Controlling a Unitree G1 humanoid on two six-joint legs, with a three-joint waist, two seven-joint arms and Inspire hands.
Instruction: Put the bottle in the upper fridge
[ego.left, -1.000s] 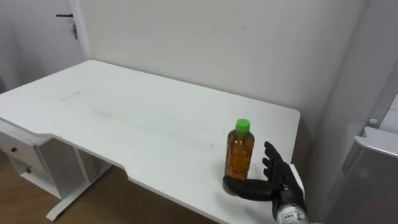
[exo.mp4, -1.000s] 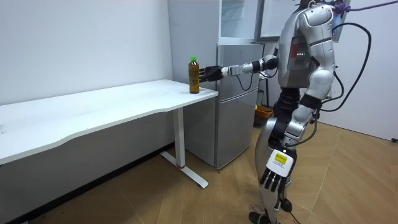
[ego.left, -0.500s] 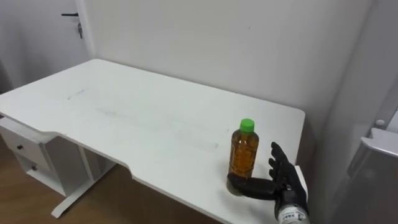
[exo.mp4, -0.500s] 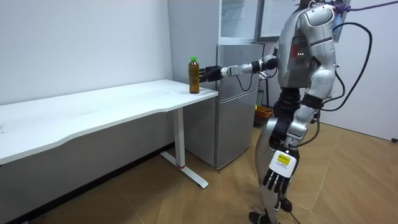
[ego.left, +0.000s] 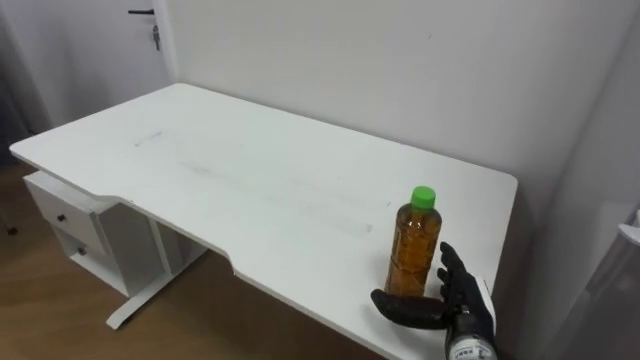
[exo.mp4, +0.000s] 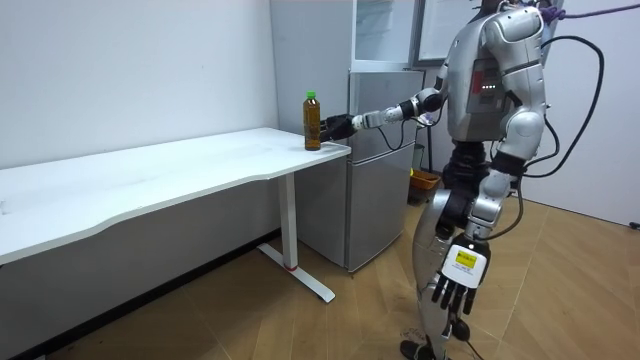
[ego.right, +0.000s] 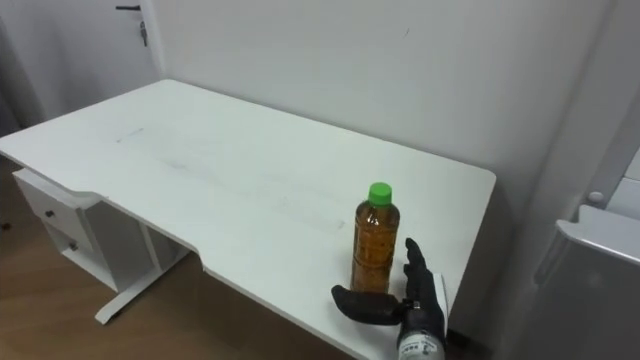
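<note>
The bottle (ego.left: 413, 250) stands by the right front corner of the counter (ego.left: 250, 190), with broad open surface to its left. The wall (ego.left: 400, 70) rises behind, and the fridge (ego.right: 590, 280) stands just past the right edge, hemming in the right robot hand (ego.left: 458, 305) beside the bottle.

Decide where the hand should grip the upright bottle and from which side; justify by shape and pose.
Round the bottle's straight body below the green cap, coming sideways from its right. It stands upright near the table's right edge, its round wall suits a wrap, and the open right hand is there.
</note>
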